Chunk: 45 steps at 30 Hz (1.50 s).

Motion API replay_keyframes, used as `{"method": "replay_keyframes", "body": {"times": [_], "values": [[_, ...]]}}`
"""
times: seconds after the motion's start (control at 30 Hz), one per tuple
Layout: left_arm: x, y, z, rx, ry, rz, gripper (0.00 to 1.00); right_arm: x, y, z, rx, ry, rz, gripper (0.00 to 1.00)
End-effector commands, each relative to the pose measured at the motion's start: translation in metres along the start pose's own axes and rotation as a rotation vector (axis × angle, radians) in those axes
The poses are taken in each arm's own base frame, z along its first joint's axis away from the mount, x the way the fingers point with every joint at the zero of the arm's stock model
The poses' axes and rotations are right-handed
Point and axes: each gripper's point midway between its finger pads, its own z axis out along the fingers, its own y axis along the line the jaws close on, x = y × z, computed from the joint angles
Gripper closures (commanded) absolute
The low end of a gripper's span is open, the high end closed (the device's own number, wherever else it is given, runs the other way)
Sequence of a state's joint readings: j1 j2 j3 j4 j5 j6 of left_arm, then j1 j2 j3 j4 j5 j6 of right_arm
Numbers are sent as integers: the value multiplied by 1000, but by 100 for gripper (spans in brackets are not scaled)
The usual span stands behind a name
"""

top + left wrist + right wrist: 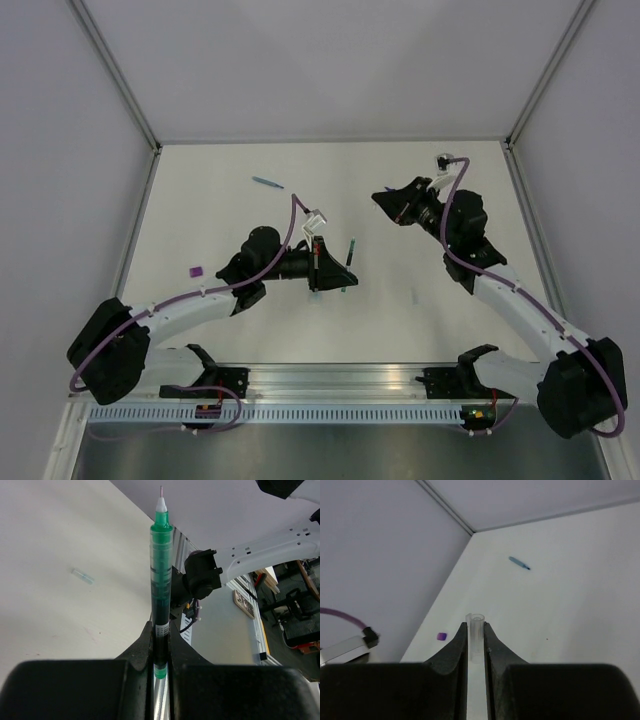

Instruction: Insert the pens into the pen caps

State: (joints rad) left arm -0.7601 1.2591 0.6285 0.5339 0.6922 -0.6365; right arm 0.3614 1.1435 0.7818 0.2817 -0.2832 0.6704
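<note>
One green pen (161, 580), nib outward, clear cap (477, 632)

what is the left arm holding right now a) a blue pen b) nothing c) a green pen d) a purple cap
c, a green pen is clamped between the left fingers, its uncapped tip pointing away from them.

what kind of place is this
Most likely a robotics lab test cell. A white table is boxed in by plain panels on metal posts. The left arm and right arm are mounted on a rail. The left wrist view shows what look like office chairs beyond.
</note>
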Motion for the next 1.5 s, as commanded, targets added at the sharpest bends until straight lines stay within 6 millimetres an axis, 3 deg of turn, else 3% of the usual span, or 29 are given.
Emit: {"method": "replay_keyframes", "body": {"times": [0.0, 0.03, 0.23, 0.43, 0.7, 1.47], "values": [[-7, -9, 6, 53, -2, 70, 98, -25, 43, -19, -158, -139, -8, 100], [-6, -9, 6, 55, 1, 72, 98, -30, 55, -27, -197, -167, -11, 100], [-7, -12, 6, 72, -1, 82, 98, -16, 86, -43, -330, -149, 13, 100], [-6, -11, 6, 74, 3, 85, 98, -6, 94, -42, -354, -121, 23, 100], [-7, -10, 7, 67, -1, 85, 98, 11, 94, -46, -357, -95, 52, 100], [-8, -8, 6, 50, -12, 98, 98, 22, 95, -57, -366, -94, 60, 100]]}}
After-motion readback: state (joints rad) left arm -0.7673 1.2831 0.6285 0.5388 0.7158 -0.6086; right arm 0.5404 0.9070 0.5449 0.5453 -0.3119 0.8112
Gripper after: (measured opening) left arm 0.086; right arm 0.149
